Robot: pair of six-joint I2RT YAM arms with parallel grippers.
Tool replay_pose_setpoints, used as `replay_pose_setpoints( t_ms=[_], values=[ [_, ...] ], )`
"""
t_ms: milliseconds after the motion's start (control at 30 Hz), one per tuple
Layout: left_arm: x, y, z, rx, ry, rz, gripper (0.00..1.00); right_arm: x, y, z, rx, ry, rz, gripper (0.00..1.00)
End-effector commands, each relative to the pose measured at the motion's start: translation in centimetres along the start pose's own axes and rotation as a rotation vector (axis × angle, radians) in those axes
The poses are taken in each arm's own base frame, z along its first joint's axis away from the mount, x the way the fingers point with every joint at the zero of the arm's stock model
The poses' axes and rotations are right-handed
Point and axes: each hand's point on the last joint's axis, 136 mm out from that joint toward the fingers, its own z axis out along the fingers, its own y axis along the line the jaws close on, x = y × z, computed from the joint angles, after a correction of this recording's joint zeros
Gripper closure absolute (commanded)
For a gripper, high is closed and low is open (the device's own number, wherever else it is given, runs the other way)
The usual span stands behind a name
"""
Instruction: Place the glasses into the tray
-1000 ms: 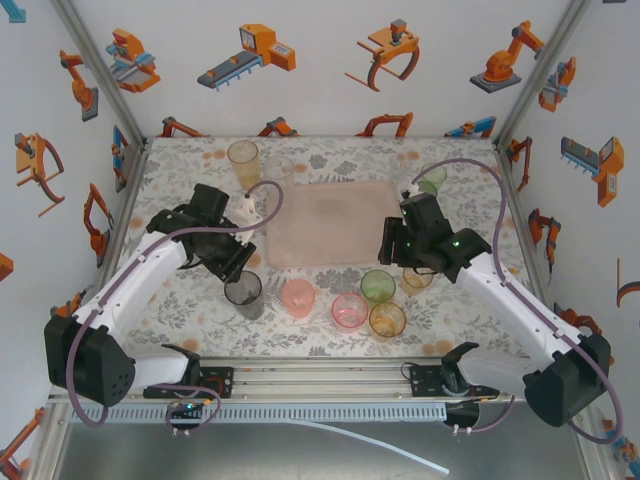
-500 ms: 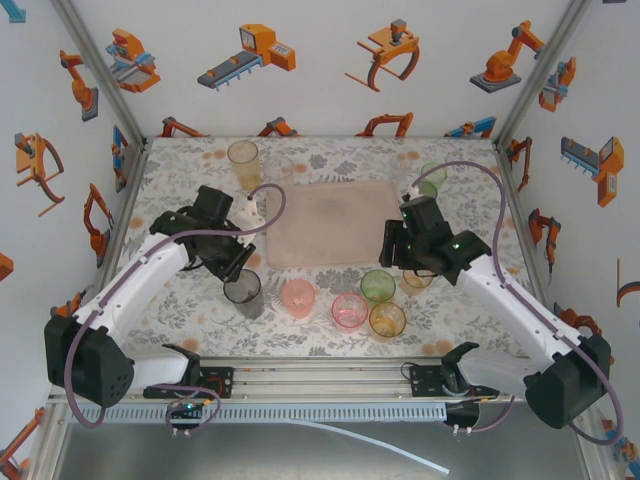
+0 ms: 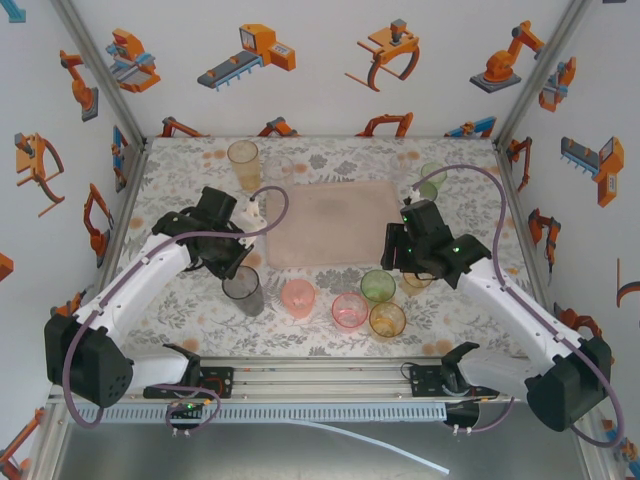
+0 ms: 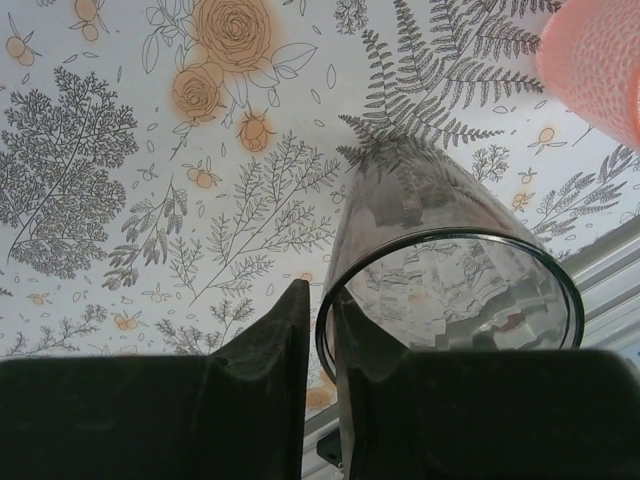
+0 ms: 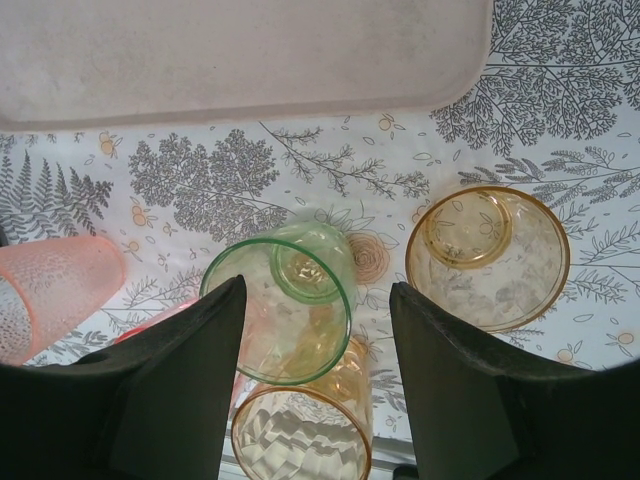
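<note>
Nudging forward, left jaws now close on the smoky grey plastic tumbler (image 4: 430,210) by its wall, ready for lifting; right jaws gape empty.

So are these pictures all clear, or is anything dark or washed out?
Top view: soft, even light, only faint shadows. Left wrist view: the fingers are black silhouettes, the grey glass crisp. Right wrist view: the tray looks pale and washed out.
</note>
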Motion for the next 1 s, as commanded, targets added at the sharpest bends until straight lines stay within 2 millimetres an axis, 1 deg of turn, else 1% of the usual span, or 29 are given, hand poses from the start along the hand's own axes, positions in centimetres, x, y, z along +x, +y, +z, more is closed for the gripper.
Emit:
replay_pose_setpoints(
  t_ms=[0,133,333,367,600,967],
  values=[
    [-1.0,0.4,-1.1,-0.023,-0.028,-0.015,0.8,-0.3,-0.1,-0.3,0.004,-0.031,-0.011,0.44],
    [-1.5,0.6,-1.3,-0.026,-0.031,-0.027,0.83,-0.3,-0.1,-0.3,0.005,-0.032,-0.012,0.44],
    [-2.0,0.9,-1.7,-0.034,-0.032,-0.042,0.83,-0.2,-0.1,-0.3,0.001,-0.031,-0.01,0.44],
    [-2.1,0.9,-1.6,-0.033,-0.032,-0.041,0.85,-0.2,-0.1,-0.3,0.001,-0.031,-0.01,0.44],
    [-1.8,1.0,-1.1,-0.037,-0.015,-0.041,0.89,0.0,-0.3,-0.4,0.002,-0.033,-0.006,0.44],
    [-2.4,1.3,-2.0,-0.048,-0.036,-0.045,0.95,0.2,-0.4,-0.4,0.001,-0.033,-0.006,0.44]
  ],
)
